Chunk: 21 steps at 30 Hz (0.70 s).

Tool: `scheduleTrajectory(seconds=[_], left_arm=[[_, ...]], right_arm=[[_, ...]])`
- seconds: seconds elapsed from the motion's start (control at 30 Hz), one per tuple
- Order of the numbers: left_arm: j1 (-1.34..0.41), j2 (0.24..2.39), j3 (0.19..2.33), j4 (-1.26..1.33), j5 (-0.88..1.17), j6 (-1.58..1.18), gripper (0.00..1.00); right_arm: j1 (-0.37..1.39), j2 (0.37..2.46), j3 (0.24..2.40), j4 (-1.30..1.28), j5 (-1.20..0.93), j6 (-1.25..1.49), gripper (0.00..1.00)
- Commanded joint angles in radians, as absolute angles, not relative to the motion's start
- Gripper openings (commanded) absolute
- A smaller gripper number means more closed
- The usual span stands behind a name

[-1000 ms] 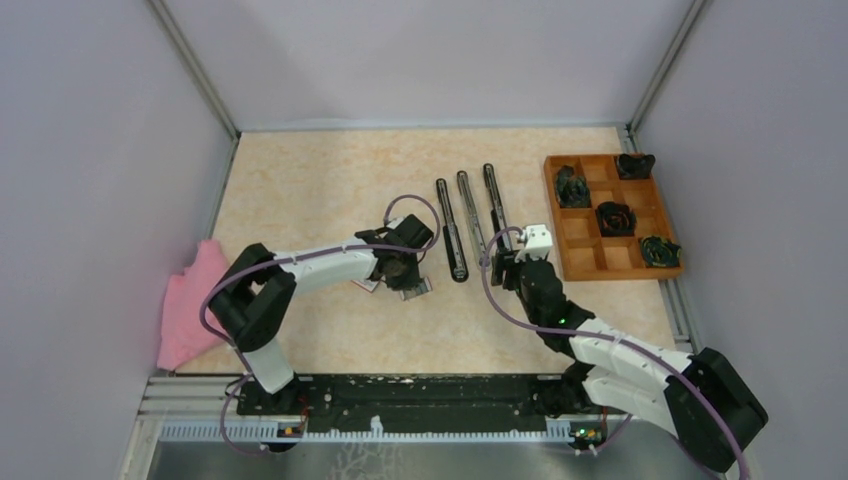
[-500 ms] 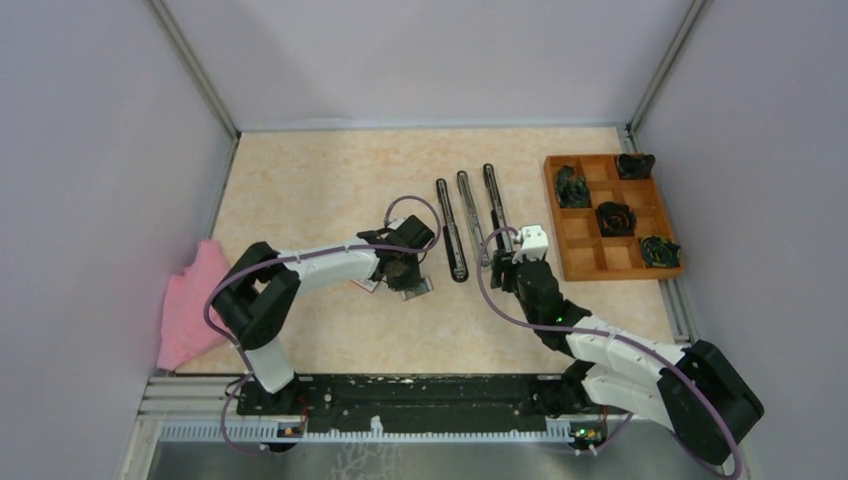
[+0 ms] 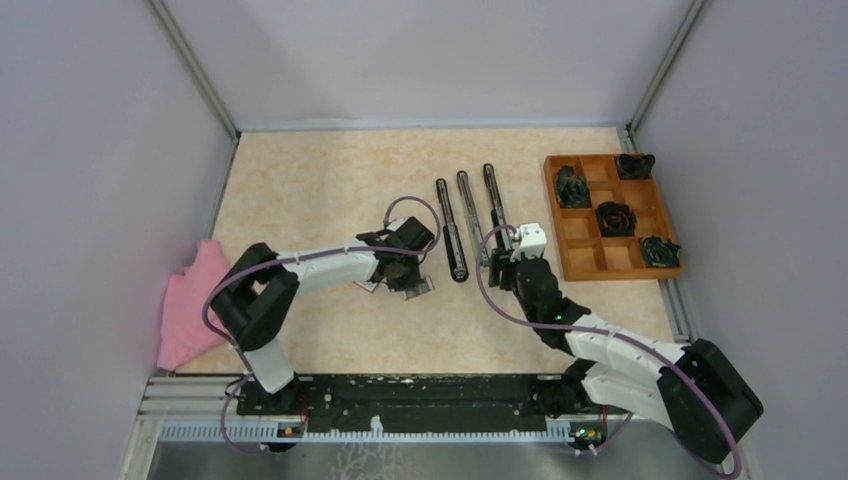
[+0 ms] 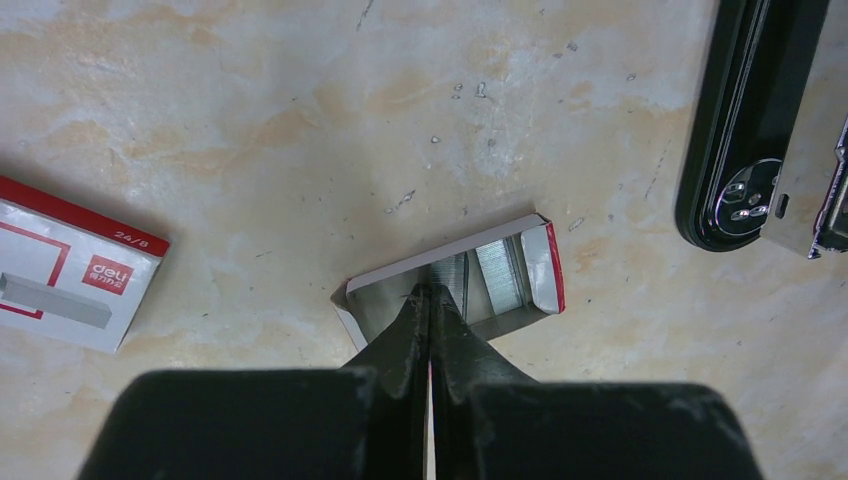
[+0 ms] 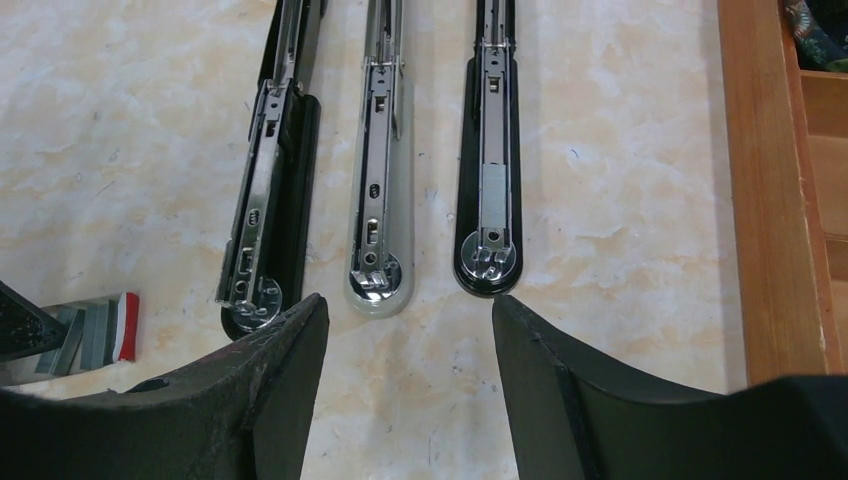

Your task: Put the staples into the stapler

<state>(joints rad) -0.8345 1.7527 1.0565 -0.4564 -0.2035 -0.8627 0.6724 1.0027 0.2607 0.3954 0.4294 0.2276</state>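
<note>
Top external: 3 staplers (image 3: 452, 235) on beige table (image 3: 300, 190) w/ lilac walls (image 3: 420, 60).

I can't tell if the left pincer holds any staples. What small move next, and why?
Probably lift the left pincer slightly: it is shut with its tips at the staples in the open tray, so a small rise would show whether any come along.

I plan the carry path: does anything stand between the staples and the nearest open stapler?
Only the low end wall of the tray holding the staples. Past it, bare table reaches the black stapler; nothing else visible lies between.
</note>
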Motion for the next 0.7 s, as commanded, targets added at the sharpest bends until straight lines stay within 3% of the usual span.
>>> scheduleTrajectory(seconds=[0.0,0.4,0.67], left_arm=[[-0.839,1.707,1.021,-0.411,-0.229,-0.855,0.0],[-0.807,1.577,0.895,-0.23,-0.158,-0.835,0.0],[-0.728,1.391,0.696,0.051,-0.027,-0.794,0.0]], right_arm=[[0.679,0.993,0.308,0.428,0.401,0.219,0.61],[0.68,0.945,0.306,0.437,0.268,0.198,0.61],[0.678,0.955,0.356,0.44,0.023,0.224,0.63]])
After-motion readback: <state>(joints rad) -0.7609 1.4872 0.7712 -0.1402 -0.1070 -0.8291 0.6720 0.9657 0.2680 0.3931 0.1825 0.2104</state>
